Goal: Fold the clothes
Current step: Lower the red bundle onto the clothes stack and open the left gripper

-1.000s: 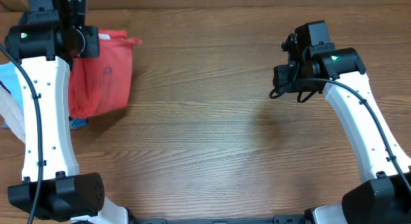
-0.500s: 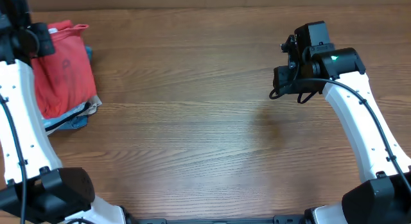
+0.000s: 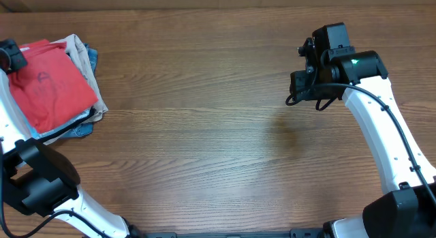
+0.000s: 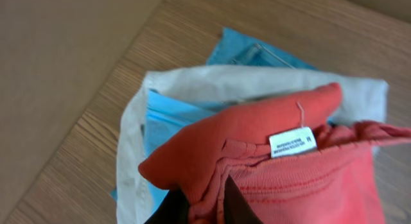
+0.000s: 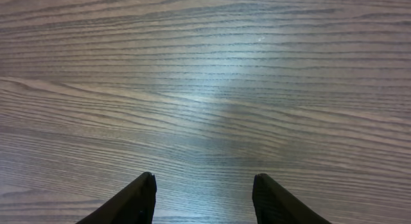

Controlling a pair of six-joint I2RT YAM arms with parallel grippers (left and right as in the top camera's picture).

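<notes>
The folded coral-red T-shirt (image 3: 49, 84) is being laid on top of a pile of folded garments at the table's far left. In the left wrist view its collar edge (image 4: 270, 166) with a small white tag (image 4: 292, 142) fills the lower frame. My left gripper (image 4: 207, 201) is shut on a fold of the red shirt near the collar; in the overhead view it sits at the left edge (image 3: 10, 57). My right gripper (image 5: 204, 198) is open and empty, hovering above bare wood at the right (image 3: 306, 84).
Under the red shirt lie a beige garment (image 4: 192, 89), a light-blue shirt (image 4: 164, 112) and a denim piece (image 3: 85, 129). The table's left edge (image 4: 83, 108) runs close beside the pile. Bare wood spans the table's middle (image 3: 204, 129).
My left arm has carried the red shirt leftward and is still laying it on the pile at the table's far left. The right arm has not moved.
</notes>
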